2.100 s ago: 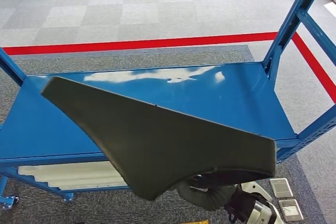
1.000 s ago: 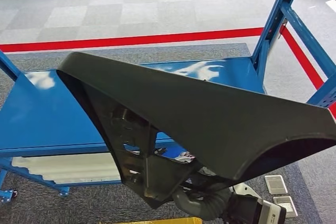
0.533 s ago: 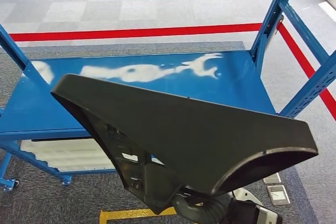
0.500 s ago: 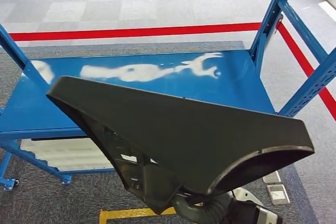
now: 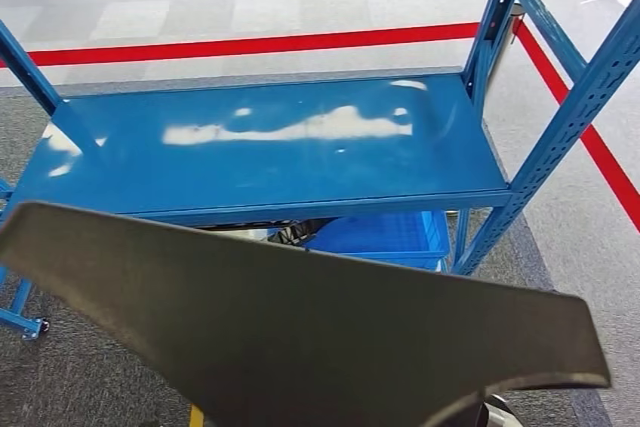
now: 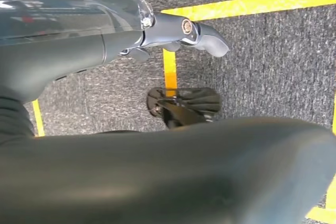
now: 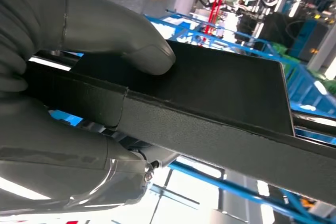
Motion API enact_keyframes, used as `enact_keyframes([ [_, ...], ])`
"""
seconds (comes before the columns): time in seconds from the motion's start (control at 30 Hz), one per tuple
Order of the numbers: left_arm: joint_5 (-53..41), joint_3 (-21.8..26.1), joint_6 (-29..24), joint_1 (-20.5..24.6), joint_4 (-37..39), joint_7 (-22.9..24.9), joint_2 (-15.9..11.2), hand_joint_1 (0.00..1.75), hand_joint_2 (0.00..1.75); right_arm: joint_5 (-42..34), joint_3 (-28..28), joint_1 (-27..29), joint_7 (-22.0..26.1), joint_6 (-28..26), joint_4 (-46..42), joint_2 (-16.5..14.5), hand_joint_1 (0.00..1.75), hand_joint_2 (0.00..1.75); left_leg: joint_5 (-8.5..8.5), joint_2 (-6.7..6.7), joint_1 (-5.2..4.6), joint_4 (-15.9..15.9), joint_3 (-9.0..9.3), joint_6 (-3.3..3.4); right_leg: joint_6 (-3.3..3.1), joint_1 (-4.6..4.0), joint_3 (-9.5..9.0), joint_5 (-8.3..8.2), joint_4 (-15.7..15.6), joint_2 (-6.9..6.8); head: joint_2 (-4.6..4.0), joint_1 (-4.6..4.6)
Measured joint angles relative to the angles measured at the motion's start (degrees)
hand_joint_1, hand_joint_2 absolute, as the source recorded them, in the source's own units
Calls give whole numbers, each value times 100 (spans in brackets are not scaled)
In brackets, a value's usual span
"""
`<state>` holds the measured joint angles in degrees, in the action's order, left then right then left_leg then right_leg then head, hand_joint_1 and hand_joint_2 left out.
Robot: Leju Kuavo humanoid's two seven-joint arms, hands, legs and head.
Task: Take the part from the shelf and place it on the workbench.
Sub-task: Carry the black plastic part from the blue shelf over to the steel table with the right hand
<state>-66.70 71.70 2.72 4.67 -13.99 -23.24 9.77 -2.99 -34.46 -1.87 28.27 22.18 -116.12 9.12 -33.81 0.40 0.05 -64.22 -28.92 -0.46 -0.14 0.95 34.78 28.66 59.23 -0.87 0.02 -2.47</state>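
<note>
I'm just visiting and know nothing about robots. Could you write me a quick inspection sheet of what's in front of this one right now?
Surface: blue metal shelf, its top deck bare with glare patches.
Job's things: large dark plastic part, off the shelf and carried low across the head view.
Clutter: blue bin under the shelf deck.
Hands: right hand grips the part's edge, thumb on top; left hand lies beside the part, its hold cannot be told.
Cables: nothing seen.
Surroundings: grey carpet floor with a red line beyond the shelf; yellow floor marking below.
</note>
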Motion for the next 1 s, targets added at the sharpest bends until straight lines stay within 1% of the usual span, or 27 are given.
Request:
enact_keyframes([
  [0.03, 7, -1, 8, 16, 0, -32, -17, 0, 175, 10, -7, -43, 56, 3, 7, -4, 175, 175, 16, -8, -14, 390, 251, 35, 26, -4, 31, -51, 1, -3, -1, 2],
  [0.07, 20, 1, 15, 30, 0, -65, -32, 0, 175, 25, -8, -77, 128, 15, 19, -7, 175, 175, -3, -16, -32, 661, 413, 66, 57, -3, 52, -103, -1, -8, 0, 3],
  [0.1, 38, 3, 18, 38, 0, -91, -45, 0, 175, 42, -8, -101, 196, 33, 33, -7, 175, 175, -27, -20, -51, 807, 482, 88, 94, -1, 72, -157, -6, -13, -1, 4],
  [0.13, 55, 6, 17, 39, 0, -115, -54, 0, 175, 58, -8, -115, 253, 55, 48, -5, 175, 175, -19, -20, -59, 858, 468, 109, 134, 3, 90, -214, -15, -15, -2, 5],
  [0.17, 65, 8, 20, 40, 0, -133, -62, 0, 175, 72, -8, -118, 293, 75, 64, 1, 175, 175, 22, -5, -54, 877, 428, 138, 166, 6, 122, -209, -5, -6, -2, 5],
  [0.2, 69, 10, 25, 42, 0, -144, -69, 0, 175, 81, -9, -117, 318, 92, 78, 8, 175, 175, 74, 9, -44, 897, 374, 178, 189, 6, 166, -106, 59, 9, -2, 9],
  [0.23, 69, 10, 31, 42, 0, -150, -73, 0, 175, 89, -9, -114, 335, 106, 96, 16, 175, 175, 139, 25, -34, 910, 301, 217, 202, 2, 226, 101, 214, 27, -2, 12],
  [0.3, 72, 11, 38, 43, 0, -157, -78, 0, 175, 114, -10, -106, 363, 121, 135, 28, 175, 175, 266, 43, -36, 884, 129, 273, 208, 3, 363, 673, 804, 50, -2, 16],
  [0.33, 77, 12, 39, 43, 0, -159, -79, 0, 175, 133, -10, -100, 377, 122, 156, 31, 175, 175, 324, 49, -45, 857, 32, 282, 213, 3, 407, 855, 1145, 53, -2, 16],
  [0.37, 83, 12, 38, 45, 0, -160, -79, 0, 175, 153, -10, -95, 393, 122, 174, 32, 175, 175, 376, 55, -53, 823, -68, 288, 219, 2, 404, 902, 1395, 54, -1, 16],
  [0.4, 91, 13, 35, 48, 0, -161, -79, 0, 175, 171, -10, -91, 409, 122, 191, 32, 175, 175, 422, 61, -59, 779, -174, 288, 222, 2, 329, 821, 1490, 54, 0, 17],
  [0.43, 97, 13, 32, 52, 0, -161, -79, 0, 175, 182, -10, -88, 420, 122, 204, 32, 175, 175, 457, 65, -62, 734, -269, 283, 223, 2, 192, 669, 1420, 53, 0, 17],
  [0.47, 101, 13, 28, 57, 0, -161, -79, 0, 175, 187, -10, -87, 428, 122, 212, 32, 175, 175, 487, 67, -63, 677, -361, 273, 214, 1, -54, 512, 1138, 53, 1, 17],
  [0.5, 103, 13, 25, 60, 0, -161, -79, 0, 175, 189, -10, -91, 435, 122, 215, 32, 175, 175, 510, 66, -72, 618, -444, 258, 199, -7, -336, 444, 752, 52, 0, 17],
  [0.53, 104, 13, 23, 62, 0, -162, -79, 0, 175, 190, -10, -95, 443, 122, 216, 32, 175, 175, 533, 66, -80, 567, -506, 237, 180, -16, -583, 451, 381, 52, 0, 14],
  [0.57, 104, 13, 24, 65, 0, -162, -79, 0, 175, 193, -9, -99, 451, 122, 216, 32, 175, 175, 567, 65, -84, 526, -559, 211, 159, -29, -771, 489, 73, 52, -1, 13],
  [0.6, 103, 14, 21, 65, 0, -161, -79, 0, 175, 201, -8, -101, 458, 121, 216, 32, 175, 175, 605, 66, -86, 506, -593, 182, 145, -44, -841, 545, -78, 53, -2, 10],
  [0.67, 101, 15, 2, 63, 0, -150, -85, 0, 175, 233, -5, -89, 473, 114, 216, 32, 175, 175, 654, 59, -82, 484, -656, 113, 100, -31, -801, 535, -157, 46, -2, 9],
  [0.7, 97, 16, -13, 60, 0, -143, -90, 0, 175, 253, -1, -73, 480, 109, 216, 32, 175, 175, 581, 47, -78, 435, -697, 73, 57, -13, -757, 509, -176, 39, -2, 7],
  [0.73, 91, 16, -27, 58, 0, -134, -96, 0, 175, 269, 4, -50, 488, 104, 216, 32, 175, 175, 416, 34, -67, 308, -751, 30, 7, 5, -701, 472, -195, 27, -1, 5],
  [0.8, 76, 17, -54, 56, 0, -118, -106, 0, 175, 284, 17, 5, 502, 101, 216, 32, 175, 175, -88, 15, -20, -224, -895, -48, -64, 15, -573, 382, -196, -4, -1, 2],
  [0.83, 70, 17, -62, 56, 0, -113, -112, 0, 175, 280, 21, 31, 507, 100, 216, 32, 175, 175, -282, 14, 1, -571, -970, -78, -73, 15, -511, 334, -194, -29, -1, 2],
  [0.87, 67, 17, -69, 56, 0, -109, -119, 0, 175, 273, 23, 54, 509, 104, 219, 32, 175, 175, -354, 14, 19, -855, -1012, -102, -70, 14, -451, 287, -191, -60, -1, 2],
  [0.9, 64, 17, -73, 56, 0, -108, -125, 0, 175, 265, 25, 72, 510, 111, 225, 32, 175, 175, -298, 14, 33, -995, -992, -119, -63, 15, -394, 244, -186, -94, -1, 2],
  [0.93, 61, 17, -75, 56, 0, -107, -132, 0, 175, 257, 27, 86, 510, 119, 231, 32, 175, 175, -152, 16, 45, -938, -880, -128, -51, 16, -345, 207, -181, -136, -1, 2],
  [0.97, 56, 17, -78, 57, 0, -107, -138, 0, 175, 252, 28, 93, 510, 127, 237, 32, 175, 175, 23, 34, 53, -669, -669, -127, -34, 17, -308, 177, -178, -180, 0, 2],
  [1.0, 52, 17, -79, 61, 0, -107, -143, 0, 175, 247, 29, 94, 511, 131, 240, 32, 175, 175, 157, 96, 55, -262, -389, -116, -14, 15, -288, 156, -175, -224, 0, 2],
])
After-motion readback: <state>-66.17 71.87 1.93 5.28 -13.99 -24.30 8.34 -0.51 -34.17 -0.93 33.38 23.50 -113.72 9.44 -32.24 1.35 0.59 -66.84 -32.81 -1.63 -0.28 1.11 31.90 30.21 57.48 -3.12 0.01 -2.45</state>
